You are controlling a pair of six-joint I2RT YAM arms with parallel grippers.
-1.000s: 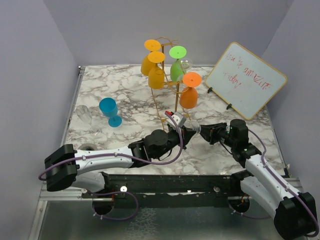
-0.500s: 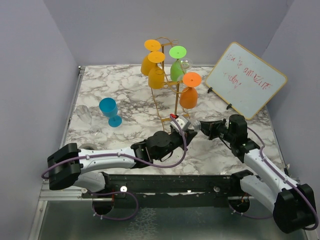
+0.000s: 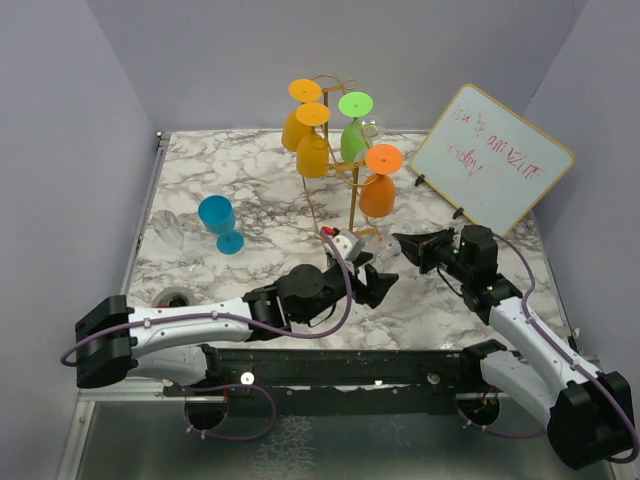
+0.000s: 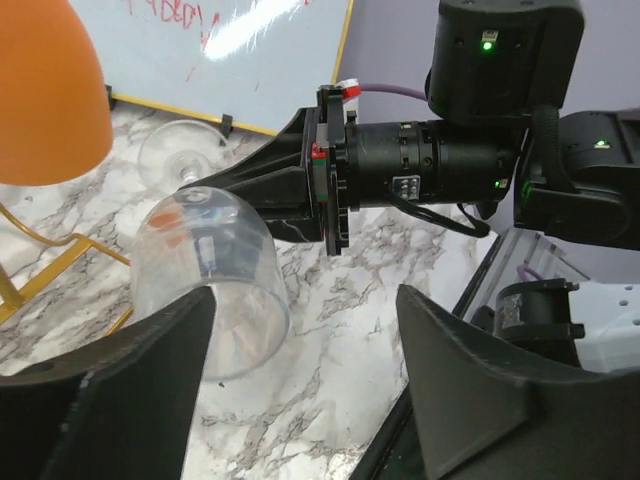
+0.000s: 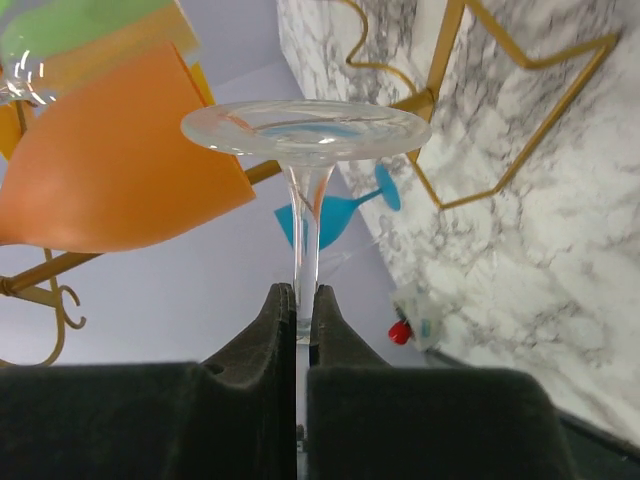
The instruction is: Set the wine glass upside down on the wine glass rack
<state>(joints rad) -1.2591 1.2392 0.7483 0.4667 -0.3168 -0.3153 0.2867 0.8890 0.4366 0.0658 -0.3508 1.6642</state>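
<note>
A clear wine glass [image 4: 212, 285] hangs tilted over the marble, its bowl low and its foot [image 5: 305, 130] high. My right gripper [image 5: 302, 292] is shut on its stem, and in the top view this gripper [image 3: 400, 241] sits just right of the rack's base. The left gripper [image 4: 305, 300] is open, its fingers standing either side of the bowl without touching it; from above it [image 3: 378, 285] lies in front of the rack. The wine glass rack [image 3: 352, 205], thin golden wire, stands mid-table with orange and green glasses hung upside down on it.
An orange glass [image 4: 40, 90] hangs close above the held glass. A blue glass [image 3: 220, 222] and a clear glass [image 3: 170, 228] are at the left. A whiteboard [image 3: 490, 158] leans at the back right. The rack's wire base [image 5: 520, 130] lies on the marble.
The right gripper closed on the stem. The left gripper, shut on the glass before, has opened, leaving the glass with the right one.
</note>
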